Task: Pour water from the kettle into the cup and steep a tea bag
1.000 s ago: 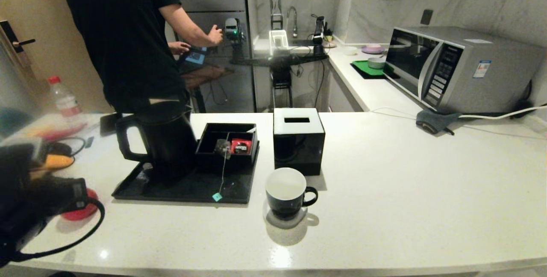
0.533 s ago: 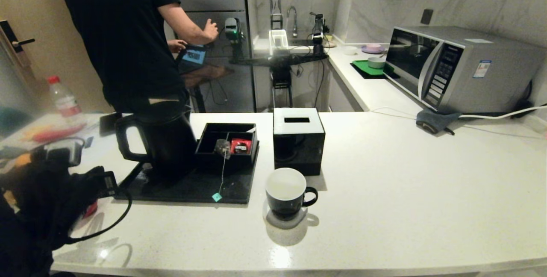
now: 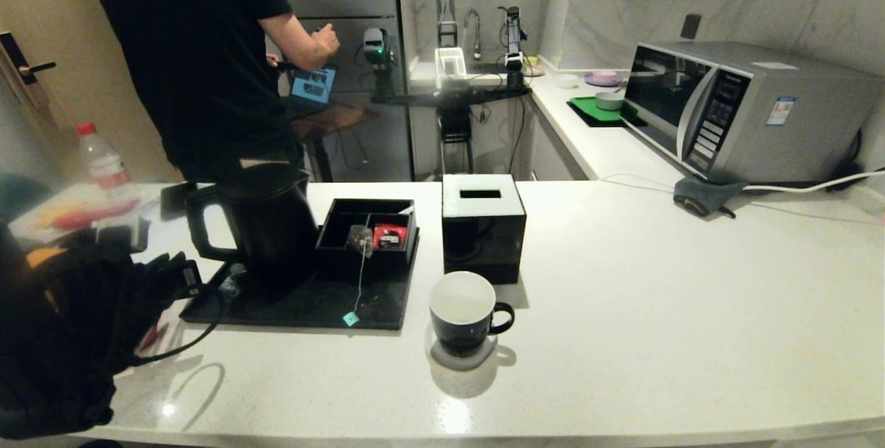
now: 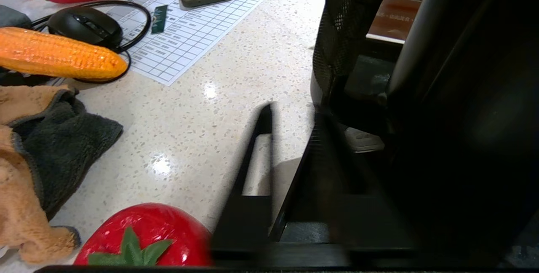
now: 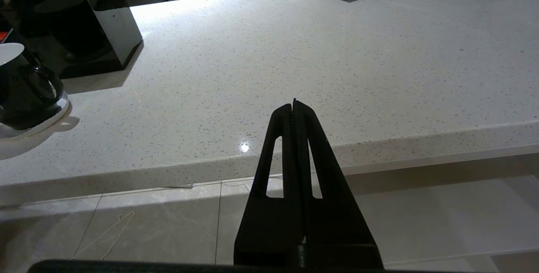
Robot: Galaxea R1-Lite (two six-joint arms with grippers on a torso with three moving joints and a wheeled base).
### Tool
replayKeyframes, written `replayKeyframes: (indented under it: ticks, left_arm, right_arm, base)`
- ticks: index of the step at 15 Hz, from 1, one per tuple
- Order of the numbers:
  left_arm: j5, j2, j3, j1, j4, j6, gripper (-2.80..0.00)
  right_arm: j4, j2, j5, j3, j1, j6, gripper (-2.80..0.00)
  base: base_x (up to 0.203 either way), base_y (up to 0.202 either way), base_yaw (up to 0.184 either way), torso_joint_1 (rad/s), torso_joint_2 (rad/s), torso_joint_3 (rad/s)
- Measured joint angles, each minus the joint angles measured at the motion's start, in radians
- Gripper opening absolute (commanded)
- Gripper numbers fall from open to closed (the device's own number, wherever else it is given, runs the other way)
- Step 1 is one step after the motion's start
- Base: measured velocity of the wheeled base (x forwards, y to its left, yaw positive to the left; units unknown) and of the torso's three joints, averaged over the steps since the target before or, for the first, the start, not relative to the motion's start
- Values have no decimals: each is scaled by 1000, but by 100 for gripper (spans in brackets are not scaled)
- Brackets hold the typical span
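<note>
Bare counter right of cup; black box just behind.

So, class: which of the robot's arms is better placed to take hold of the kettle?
The left. Its gripper is at the tray's left end beside the kettle, whose handle faces it. The right gripper hangs shut off the counter's front edge, far from the kettle.

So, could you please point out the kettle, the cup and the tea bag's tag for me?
kettle (image 3: 273, 223), head view, on its black body.
cup (image 3: 462, 329), head view, on its outer black wall.
tag (image 3: 351, 319), head view, on the teal square at the string's end.
</note>
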Motion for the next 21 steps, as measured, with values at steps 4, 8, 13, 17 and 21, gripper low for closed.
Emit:
replayKeyframes:
  ticks: [4,8,13,17,21]
  left_arm:
    - [1,4,-18,0,0,1,0]
    - [6,6,-85,14,0,-1,0]
    - [6,16,-114,10,-1,-5,0]
    - [5,36,-117,5,0,-4,0]
    - [0,67,-147,-1,0,-3,0]
  right_arm:
    - [0,0,0,0,0,0,-280]
    - [0,0,0,0,0,0,-280]
    - [0,0,0,0,0,0,-280]
    - [0,0,0,0,0,0,-280]
    - [0,0,0,0,0,0,-280]
  base:
    - [0,0,0,0,0,0]
    - [0,0,0,0,0,0]
    - [0,0,0,0,0,0]
    - [0,0,0,0,0,0]
    - [0,0,0,0,0,0]
